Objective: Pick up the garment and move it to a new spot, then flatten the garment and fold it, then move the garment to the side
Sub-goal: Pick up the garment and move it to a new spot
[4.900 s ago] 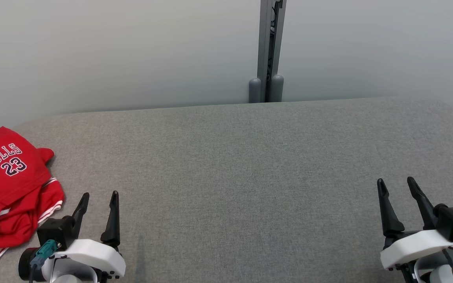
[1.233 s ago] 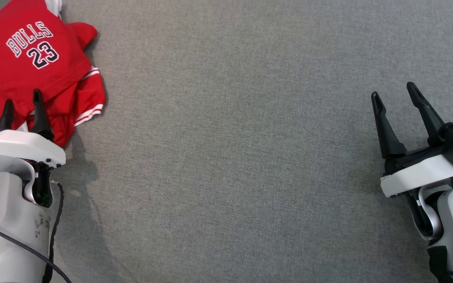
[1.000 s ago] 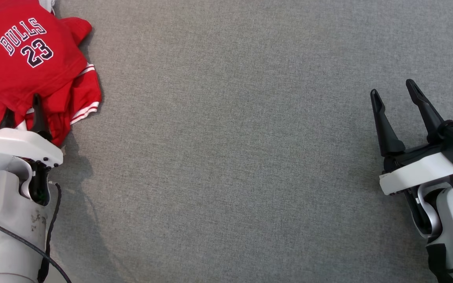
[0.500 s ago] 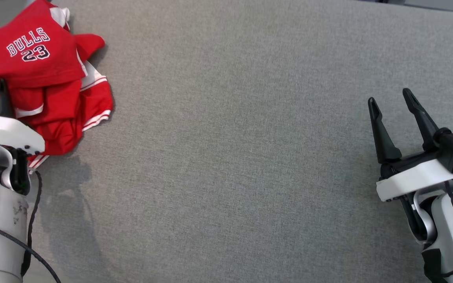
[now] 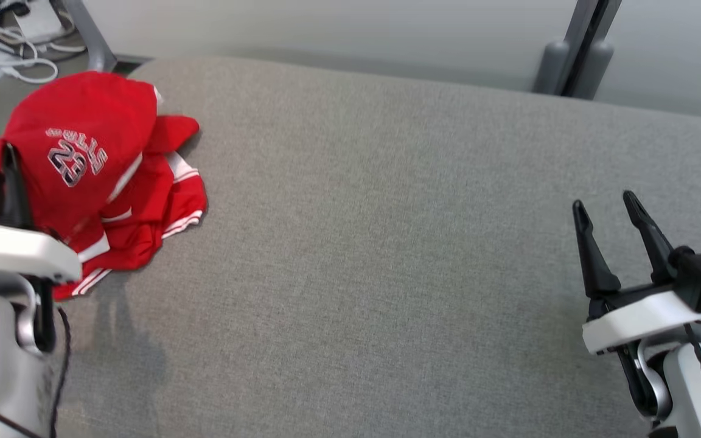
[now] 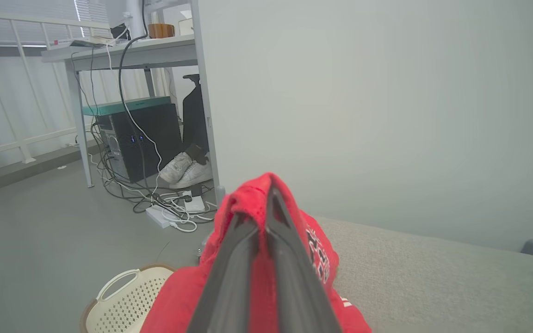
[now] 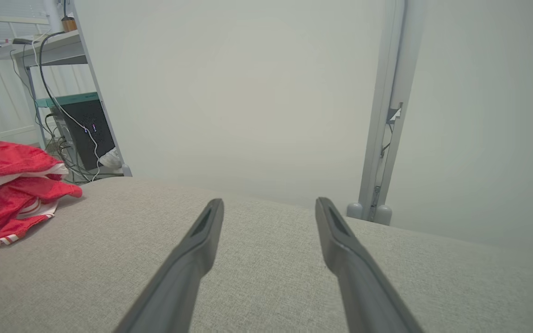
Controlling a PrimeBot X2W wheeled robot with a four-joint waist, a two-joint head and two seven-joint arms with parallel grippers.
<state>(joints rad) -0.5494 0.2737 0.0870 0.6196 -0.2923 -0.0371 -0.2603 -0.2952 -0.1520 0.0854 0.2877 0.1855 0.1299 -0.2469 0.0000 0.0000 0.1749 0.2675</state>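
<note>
The garment (image 5: 92, 176) is a red basketball jersey with white trim and a dark number print, bunched at the left end of the grey table (image 5: 387, 243). My left gripper (image 5: 5, 159) is shut on a fold at its left edge and lifts that part up; in the left wrist view the red cloth (image 6: 248, 203) is pinched between the closed fingers of the left gripper (image 6: 266, 194). My right gripper (image 5: 603, 204) hovers open over the table's right side, holding nothing. The right wrist view shows the right gripper (image 7: 269, 203) with the garment (image 7: 7, 189) far left.
A wall panel and grey post (image 5: 569, 61) stand behind the table. Beyond the table's left end are floor cables (image 6: 164, 203), a desk with a computer case (image 6: 141, 134), white shoes (image 6: 185, 169) and a cream perforated basket (image 6: 123, 300) low beside the table.
My left gripper has shut on the garment's edge and raised it, so the cloth bunches higher. The head camera tilted up, bringing the wall into view. The right gripper stays open.
</note>
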